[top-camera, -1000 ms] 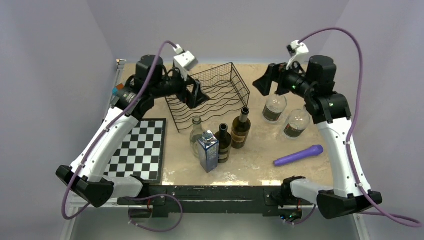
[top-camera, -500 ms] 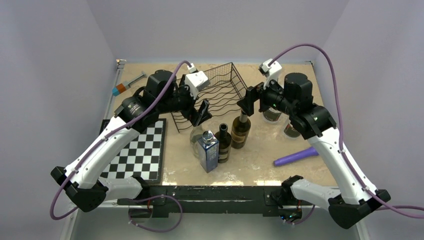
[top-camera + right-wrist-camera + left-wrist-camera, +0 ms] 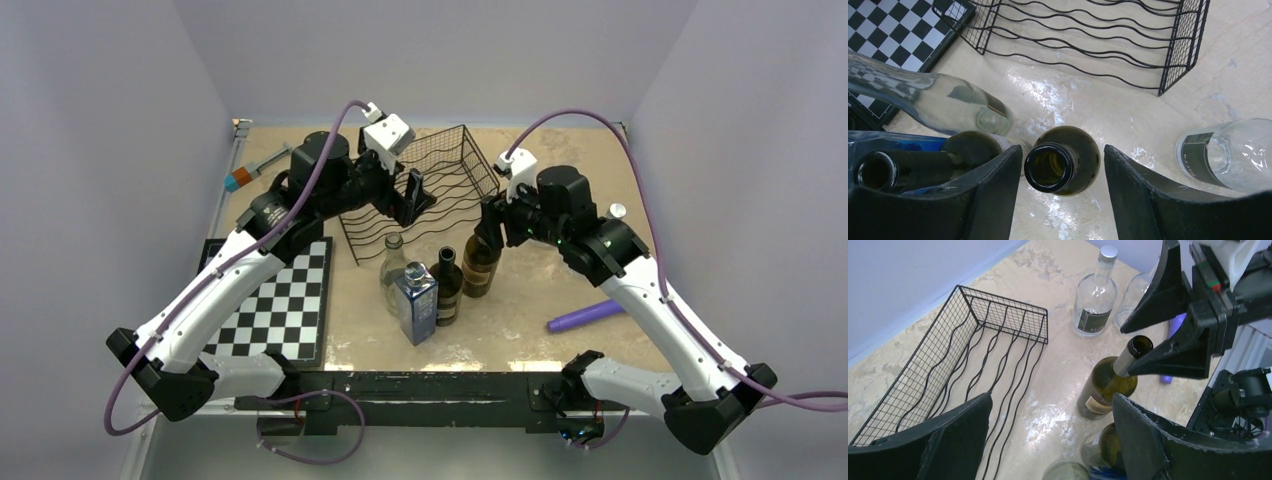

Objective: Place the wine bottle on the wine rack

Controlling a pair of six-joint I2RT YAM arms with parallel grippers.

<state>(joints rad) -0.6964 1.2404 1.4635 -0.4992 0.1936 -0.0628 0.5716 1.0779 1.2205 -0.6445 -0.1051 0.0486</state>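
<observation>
The wine bottle (image 3: 482, 264), green with an open mouth, stands upright on the bench (image 3: 520, 325) just in front of the wine rack (image 3: 455, 170), apart from it. The right pincer (image 3: 488, 224) is spread, one finger on either side of the bottle's neck; in the right wrist view a gap shows on both sides of the mouth (image 3: 1050, 167). The left pincer (image 3: 414, 190) hangs over the rack's front edge, its fingers (image 3: 950, 440) wide apart and holding nothing. Just beside the wine bottle stand a darker bottle (image 3: 447, 285), a clear bottle (image 3: 392, 262) and a blue bottle (image 3: 416, 303). A chessboard (image 3: 275, 300) lies to the left and a purple tool (image 3: 587, 315) to the right.
</observation>
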